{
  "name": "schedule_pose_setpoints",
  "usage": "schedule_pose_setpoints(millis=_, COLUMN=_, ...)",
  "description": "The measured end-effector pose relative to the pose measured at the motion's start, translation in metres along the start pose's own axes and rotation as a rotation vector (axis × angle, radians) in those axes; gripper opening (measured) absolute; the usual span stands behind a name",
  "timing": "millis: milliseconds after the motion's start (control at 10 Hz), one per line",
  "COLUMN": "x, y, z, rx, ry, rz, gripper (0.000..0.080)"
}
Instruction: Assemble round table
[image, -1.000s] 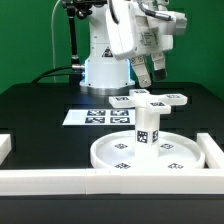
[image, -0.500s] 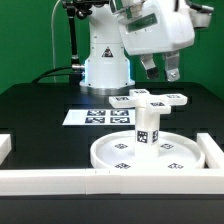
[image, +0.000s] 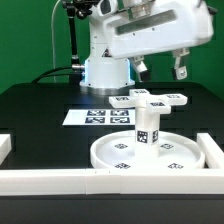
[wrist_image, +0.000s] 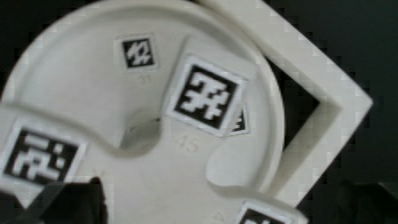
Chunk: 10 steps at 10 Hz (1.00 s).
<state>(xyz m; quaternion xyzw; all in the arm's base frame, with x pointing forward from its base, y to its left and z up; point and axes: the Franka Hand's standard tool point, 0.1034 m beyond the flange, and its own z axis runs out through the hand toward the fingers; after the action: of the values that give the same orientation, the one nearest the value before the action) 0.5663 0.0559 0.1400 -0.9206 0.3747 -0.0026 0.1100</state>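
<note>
The large rimmed round disc lies flat on the black table near the front. The short cylindrical leg stands upright on the disc's middle. The cross-shaped base sits on top of the leg. My gripper hangs above and behind the parts, open and empty, its two fingers wide apart and touching nothing. In the wrist view I look down on the disc and the tagged top of the base. Two dark fingertips show at the picture's edge.
The marker board lies flat on the exterior view's left of the base. Long white border rails run along the front and the right side; a rail corner also shows in the wrist view. The robot's base stands at the back.
My gripper has shifted slightly toward the exterior view's right, and the wrist has turned so the fingers now spread sideways. The disc, leg and base have not moved.
</note>
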Motion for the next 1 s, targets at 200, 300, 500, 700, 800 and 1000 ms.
schedule_pose_setpoints(millis=200, x=-0.0065, y=-0.0017, z=0.0020, rx=-0.053, ry=-0.003, rz=-0.302, gripper=0.0648)
schedule_pose_setpoints(millis=300, x=-0.0061, y=-0.0024, z=0.0014, rx=-0.071, ry=-0.025, rz=-0.463, gripper=0.0648)
schedule_pose_setpoints(millis=500, x=-0.0013, y=-0.0007, z=0.0014, rx=-0.071, ry=-0.029, rz=-0.623, gripper=0.0648)
schedule_pose_setpoints(millis=700, x=-0.0009, y=0.0000, z=0.0017, rx=-0.071, ry=-0.034, rz=-0.743, gripper=0.0648)
schedule_pose_setpoints(millis=800, x=-0.0004, y=0.0005, z=0.0017, rx=-0.070, ry=-0.038, rz=-0.846, gripper=0.0648)
schedule_pose_setpoints(millis=1000, x=0.0022, y=0.0051, z=0.0043, rx=-0.123, ry=-0.057, rz=-1.233, gripper=0.0648)
